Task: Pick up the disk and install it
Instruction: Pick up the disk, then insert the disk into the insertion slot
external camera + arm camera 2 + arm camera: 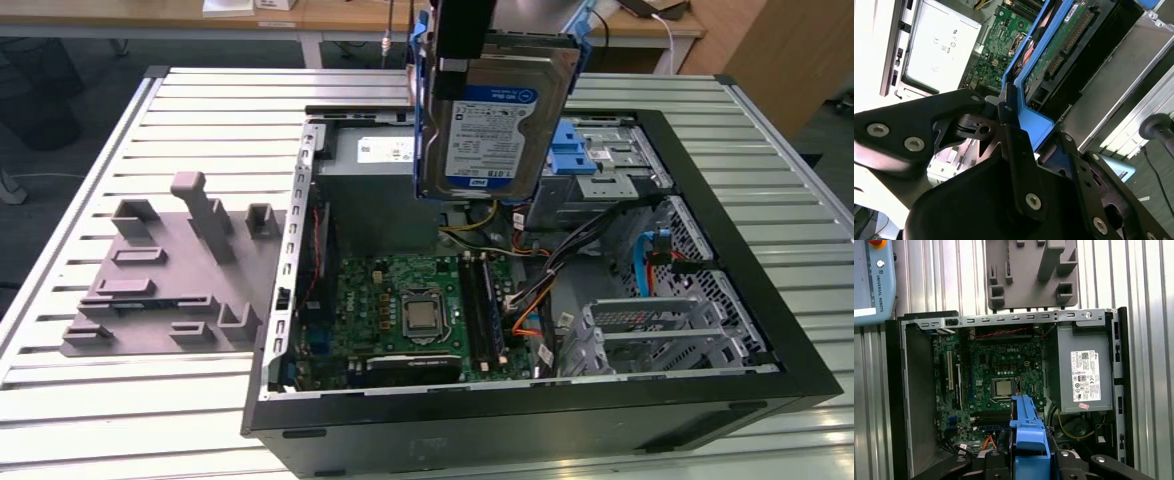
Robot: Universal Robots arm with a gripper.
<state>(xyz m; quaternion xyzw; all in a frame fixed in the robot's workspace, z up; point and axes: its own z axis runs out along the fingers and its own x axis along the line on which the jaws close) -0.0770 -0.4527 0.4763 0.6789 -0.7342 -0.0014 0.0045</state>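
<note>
Disk [491, 120] hangs upright above the open computer case [534, 425], lifted clear of it. Its long axis runs straight up and down, and its white-and-blue label faces the exterior camera. The gripper [461, 55] grips it from above, its fingers [1015, 142] pinching the upper end of the blue carrier frame [1027, 432] that is clipped round the disk. In the second wrist view the drive's green circuit-board side [1061, 47] shows, with the connector end pointing up toward the gripper, away from the case. In the exterior view the disk's lower edge sits over the back of the case, between the grey power supply [367, 160] and the drive cage with blue clips [594, 150]. Below it lies the green motherboard [400, 310]. The case rests on a slatted metal tabletop [107, 410], with a grey moulded fixture [160, 280] just beside it, on the exterior view's left.
</note>
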